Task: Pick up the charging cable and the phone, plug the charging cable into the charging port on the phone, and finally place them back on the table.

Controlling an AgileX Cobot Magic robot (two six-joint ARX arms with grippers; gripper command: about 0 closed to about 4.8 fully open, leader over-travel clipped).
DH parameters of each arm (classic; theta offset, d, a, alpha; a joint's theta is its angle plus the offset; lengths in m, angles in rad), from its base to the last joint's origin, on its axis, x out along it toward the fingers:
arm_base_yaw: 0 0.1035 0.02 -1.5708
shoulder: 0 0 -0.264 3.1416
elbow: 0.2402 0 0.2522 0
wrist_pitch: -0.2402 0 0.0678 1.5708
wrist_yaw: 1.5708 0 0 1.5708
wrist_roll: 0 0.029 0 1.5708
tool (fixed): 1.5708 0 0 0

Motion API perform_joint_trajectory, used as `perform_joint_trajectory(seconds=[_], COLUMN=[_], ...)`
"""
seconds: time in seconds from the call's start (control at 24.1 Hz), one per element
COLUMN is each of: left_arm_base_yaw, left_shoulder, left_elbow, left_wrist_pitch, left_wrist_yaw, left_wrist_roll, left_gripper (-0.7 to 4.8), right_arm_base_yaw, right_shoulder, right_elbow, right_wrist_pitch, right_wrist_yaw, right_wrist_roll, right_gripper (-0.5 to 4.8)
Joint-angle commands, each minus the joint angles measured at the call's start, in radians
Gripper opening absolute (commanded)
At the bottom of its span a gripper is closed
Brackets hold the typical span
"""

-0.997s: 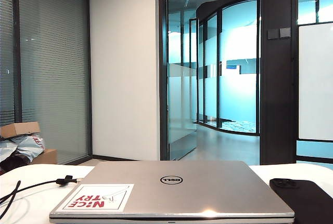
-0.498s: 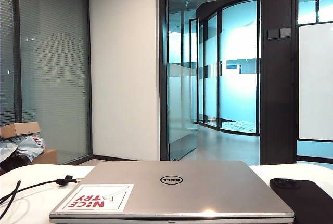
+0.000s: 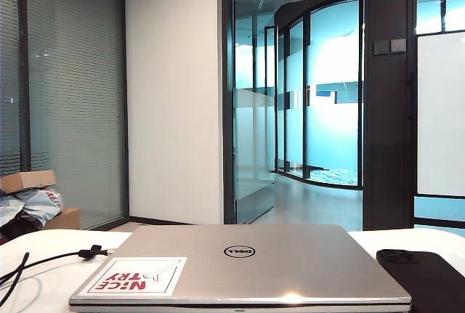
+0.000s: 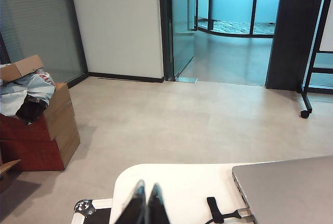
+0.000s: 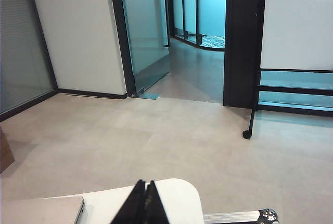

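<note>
Exterior view shows us the closed silver laptop (image 3: 243, 266) lying on the white tabletop (image 3: 43, 248), with the charging cable (image 3: 43, 261) trailing off to its left and the phone (image 3: 425, 277) flat at its right edge; neither gripper appears here.

In the left wrist view we see the left gripper (image 4: 144, 206) nearly closed, its fingers slightly apart, poised above the rounded tabletop corner (image 4: 177, 182). Just beside that gripper, toward the laptop (image 4: 291, 187), lies the cable's black tie and silvery plug (image 4: 229, 214), apart from the fingers.

In the right wrist view we find the right gripper (image 5: 142, 203) clenched and empty above the tabletop's other corner (image 5: 177, 195). The laptop corner (image 5: 41, 211) sits near it. We cannot see the phone from this gripper.
</note>
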Motion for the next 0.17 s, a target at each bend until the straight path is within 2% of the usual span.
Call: perform_joint_trajectory(seconds=[0.04, 0.17], left_arm_base_yaw=[0.002, 0.002], left_shoulder=[0.001, 0.001], left_elbow=[0.000, 0.000], left_wrist_pitch=[0.010, 0.010], left_wrist_yaw=[0.000, 0.000], left_wrist_roll=[0.000, 0.000], left_gripper=[-0.05, -0.05], right_arm_base_yaw=[0.000, 0.000], right_shoulder=[-0.002, -0.002], right_elbow=[-0.001, -0.001], right_wrist_pitch=[0.014, 0.014], right_wrist_yaw=[0.002, 0.001], right_wrist_roll=[0.001, 0.001], right_gripper=[0.00, 0.00])
